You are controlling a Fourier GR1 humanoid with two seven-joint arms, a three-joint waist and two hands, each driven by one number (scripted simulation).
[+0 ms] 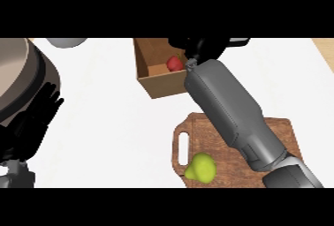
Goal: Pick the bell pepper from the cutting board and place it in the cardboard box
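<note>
The red bell pepper (174,63) lies inside the cardboard box (160,84) at the top middle of the counter. My right hand (203,47) hovers over the box's far right side, just beside the pepper, with its fingers spread and nothing in them. My right forearm runs from the lower right across the wooden cutting board (287,128). My left hand (31,126) rests open at the left edge, fingers up.
A yellow-green pear-like fruit (201,167) sits on the cutting board's front left, near its handle slot. A large grey round vessel (23,75) fills the upper left corner. A small grey object (66,42) shows at the top edge.
</note>
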